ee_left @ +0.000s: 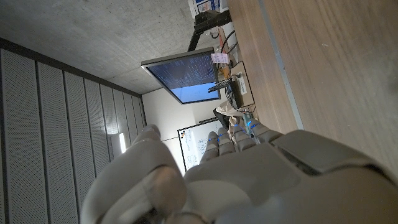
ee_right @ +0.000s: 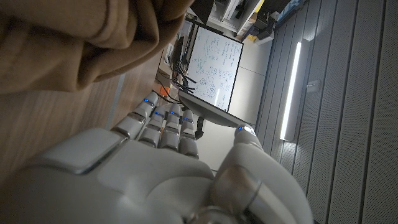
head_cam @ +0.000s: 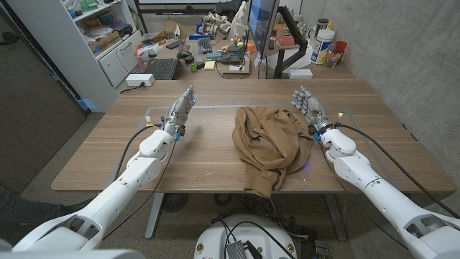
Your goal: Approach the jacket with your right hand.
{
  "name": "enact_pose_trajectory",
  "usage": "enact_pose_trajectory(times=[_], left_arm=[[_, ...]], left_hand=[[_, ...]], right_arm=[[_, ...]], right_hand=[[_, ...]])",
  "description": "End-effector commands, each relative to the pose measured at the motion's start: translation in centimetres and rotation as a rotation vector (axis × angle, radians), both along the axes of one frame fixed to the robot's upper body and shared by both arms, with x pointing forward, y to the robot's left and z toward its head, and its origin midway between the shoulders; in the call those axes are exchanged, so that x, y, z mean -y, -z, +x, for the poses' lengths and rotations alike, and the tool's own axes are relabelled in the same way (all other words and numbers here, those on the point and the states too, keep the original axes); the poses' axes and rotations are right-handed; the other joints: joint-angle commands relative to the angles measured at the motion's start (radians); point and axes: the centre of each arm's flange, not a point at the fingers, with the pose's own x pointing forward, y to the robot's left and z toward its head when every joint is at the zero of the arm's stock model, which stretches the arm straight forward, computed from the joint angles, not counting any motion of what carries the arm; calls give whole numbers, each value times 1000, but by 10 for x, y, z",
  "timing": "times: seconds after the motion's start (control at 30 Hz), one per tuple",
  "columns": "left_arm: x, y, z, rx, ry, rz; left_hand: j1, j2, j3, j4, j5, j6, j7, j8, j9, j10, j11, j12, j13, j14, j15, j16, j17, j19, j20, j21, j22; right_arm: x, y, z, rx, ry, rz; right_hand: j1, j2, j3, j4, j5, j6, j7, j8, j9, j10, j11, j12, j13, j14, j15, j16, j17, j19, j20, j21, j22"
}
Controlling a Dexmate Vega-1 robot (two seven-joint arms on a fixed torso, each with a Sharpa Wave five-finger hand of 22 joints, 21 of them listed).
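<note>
The right hand's [head_cam: 310,109] fingers [ee_right: 163,122] reach straight out, side by side, holding nothing; the hand is held edge-down well above the table, just beside the jacket's [head_cam: 268,144] right side, and whether it touches the cloth is hard to tell. Its arm [head_cam: 374,188] runs back to the near right corner. The left hand [head_cam: 181,111] also has straight fingers [ee_left: 235,138] held together, empty, well apart from the jacket. The tan jacket lies crumpled mid-table [head_cam: 100,155], one part hanging over the near edge; the right wrist view [ee_right: 74,43] cuts it off.
</note>
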Motion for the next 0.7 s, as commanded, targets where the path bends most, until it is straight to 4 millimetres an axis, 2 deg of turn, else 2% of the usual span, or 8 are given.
enact_pose_trajectory(times=[0.03,0.7], left_arm=[[1,1,-1,-2,5,2],[0,-1,-1,-4,20,14]], left_hand=[[12,1,8,0,5,-1,7,6,5,-5,-1,7,4,-10,-3,6,3,-8,-15,7,2],[13,3,5,0,3,-1,7,4,5,-5,-4,5,5,-9,-2,6,3,-10,-12,5,2]], right_arm=[[1,-1,-3,7,-1,-4],[3,-5,-6,28,11,-21]], right_hand=[[5,4,7,1,4,7,1,5,2,8,-2,4,4,10,-2,8,3,7,3,3,5],[4,4,6,1,2,6,-6,3,3,11,-5,3,4,13,-6,8,4,0,5,0,6]])
